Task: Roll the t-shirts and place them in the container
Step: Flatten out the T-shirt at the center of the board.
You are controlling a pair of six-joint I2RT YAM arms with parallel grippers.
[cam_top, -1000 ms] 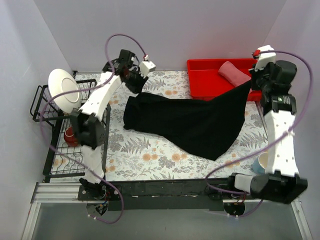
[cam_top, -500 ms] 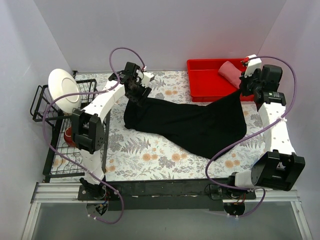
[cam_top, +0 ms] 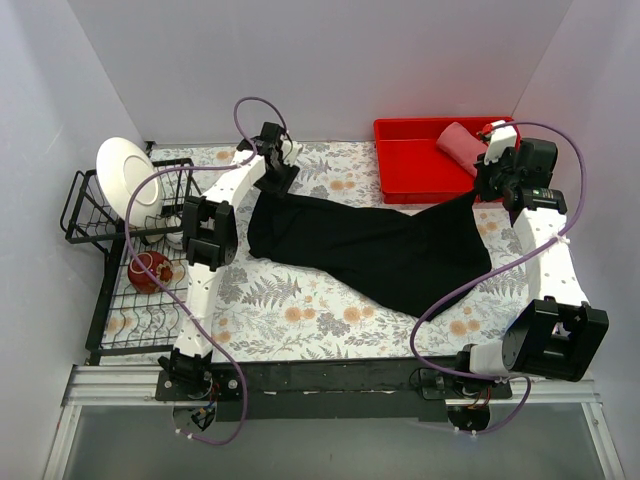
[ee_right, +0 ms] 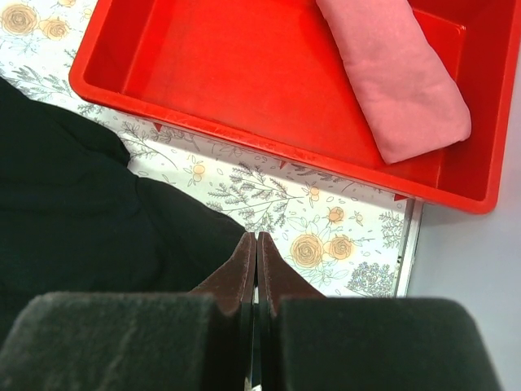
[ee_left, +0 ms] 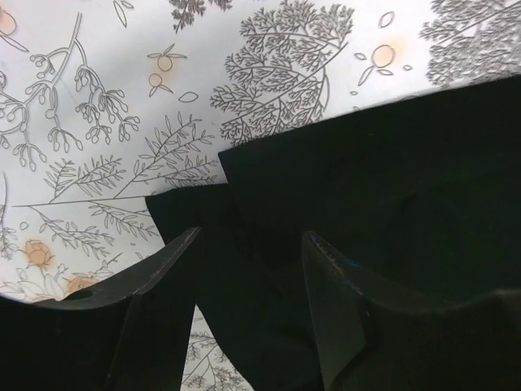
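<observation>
The large black t-shirt (cam_top: 380, 245) lies spread across the floral tablecloth. My left gripper (cam_top: 278, 180) is open just above its far-left corner; in the left wrist view the spread fingers (ee_left: 251, 234) stand over flat black cloth (ee_left: 391, 179). My right gripper (cam_top: 487, 187) is shut at the shirt's far-right corner, held high above the table; in the right wrist view the closed tips (ee_right: 256, 238) meet the cloth's edge (ee_right: 81, 220). The salmon-pink t-shirt (cam_top: 458, 143) lies rolled in the red bin (cam_top: 405, 160), also seen from the right wrist (ee_right: 395, 73).
The red bin's rim (ee_right: 244, 137) runs just beyond my right gripper. A black wire dish rack (cam_top: 110, 260) stands at the left with a white plate (cam_top: 128, 172) and a red bowl (cam_top: 150, 270). Floral tablecloth (cam_top: 290, 310) shows in front of the shirt.
My left gripper has opened and let go of the shirt's left corner. My right gripper has lowered the right corner, so the shirt lies flatter and stretched wide.
</observation>
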